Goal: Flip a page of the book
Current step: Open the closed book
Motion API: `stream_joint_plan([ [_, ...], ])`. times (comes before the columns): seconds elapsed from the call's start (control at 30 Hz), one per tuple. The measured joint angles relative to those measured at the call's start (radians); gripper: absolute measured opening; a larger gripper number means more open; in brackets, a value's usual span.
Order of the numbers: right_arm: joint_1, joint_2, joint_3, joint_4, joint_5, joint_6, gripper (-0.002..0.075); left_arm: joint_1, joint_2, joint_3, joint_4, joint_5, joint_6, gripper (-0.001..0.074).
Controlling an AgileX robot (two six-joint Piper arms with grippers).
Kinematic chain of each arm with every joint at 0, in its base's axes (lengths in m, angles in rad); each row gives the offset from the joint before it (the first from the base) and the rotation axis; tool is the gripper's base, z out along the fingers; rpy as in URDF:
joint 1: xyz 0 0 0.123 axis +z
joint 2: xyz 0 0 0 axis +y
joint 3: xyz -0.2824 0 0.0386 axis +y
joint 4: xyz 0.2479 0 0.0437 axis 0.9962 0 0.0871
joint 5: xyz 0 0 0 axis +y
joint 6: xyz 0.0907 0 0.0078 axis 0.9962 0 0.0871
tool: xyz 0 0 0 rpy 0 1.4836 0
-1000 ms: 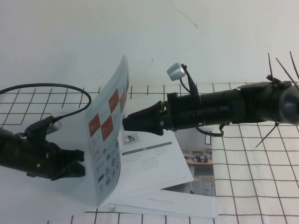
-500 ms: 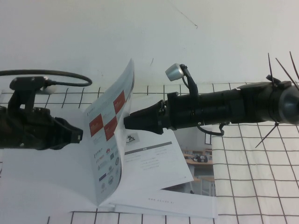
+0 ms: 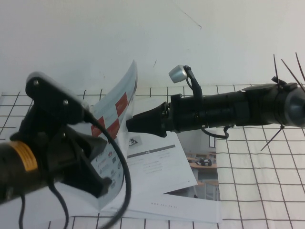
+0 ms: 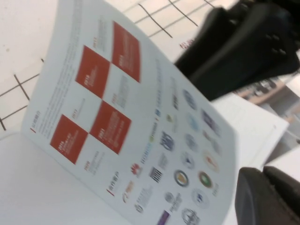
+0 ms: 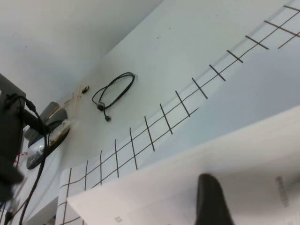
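Observation:
The book [image 3: 159,167] lies open on the table. One page [image 3: 117,106] stands up from it, its red squares and logos facing my left arm. My right gripper [image 3: 129,125] reaches in from the right and is shut on the page's edge. In the right wrist view one finger [image 5: 212,201] lies against the white page [image 5: 243,159]; the other is hidden. My left gripper [image 3: 99,182] is high at the front left, close to the page's logo face, shut and empty. In the left wrist view its fingers [image 4: 262,192] sit beside the page [image 4: 140,117].
A second brochure with a classroom photo [image 3: 206,164] lies under the book at the right. A black-grid cloth [image 3: 257,167] covers the table. The left arm's bulk and cable [image 3: 119,176] hide the book's left half. A loose black cable [image 5: 112,91] lies farther off.
My left arm has risen and swung in toward the page, now filling the front left. The page has barely moved. The right arm has stayed put.

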Motion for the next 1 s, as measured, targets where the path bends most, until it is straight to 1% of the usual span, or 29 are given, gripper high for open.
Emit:
stream_joint_plan([
  [0.13,0.0,0.0,0.0,0.0,-0.002,-0.006,0.0387,-0.162,-0.018,0.06,0.315,-0.002,-0.298,-0.0003],
  [0.3,0.0,0.0,0.0,0.0,-0.007,-0.01,0.0387,-0.35,0.011,0.088,0.735,0.012,-0.741,-0.0003],
  [0.37,0.0,0.0,0.0,0.0,-0.009,-0.012,0.0387,-0.413,0.036,0.088,0.912,0.014,-0.918,-0.0003],
  [0.47,0.0,0.0,0.0,0.0,-0.01,-0.012,0.0387,-0.475,0.086,0.088,1.112,0.007,-1.119,-0.0003],
  [0.57,0.0,0.0,0.0,0.0,-0.011,-0.014,0.0387,-0.499,0.161,0.088,1.254,-0.005,-1.251,-0.0003],
  [0.7,0.0,0.0,0.0,0.0,-0.011,-0.027,0.0387,-0.504,0.282,0.088,1.383,0.008,-1.377,-0.0003],
  [0.87,0.0,0.0,0.0,0.0,-0.011,-0.037,0.0387,-0.504,0.429,0.088,1.52,0.138,-1.524,-0.0003],
  [1.0,-0.002,0.0,0.0,0.0,-0.008,-0.037,0.0387,-0.504,0.478,0.088,1.559,0.268,-1.591,-0.0003],
])
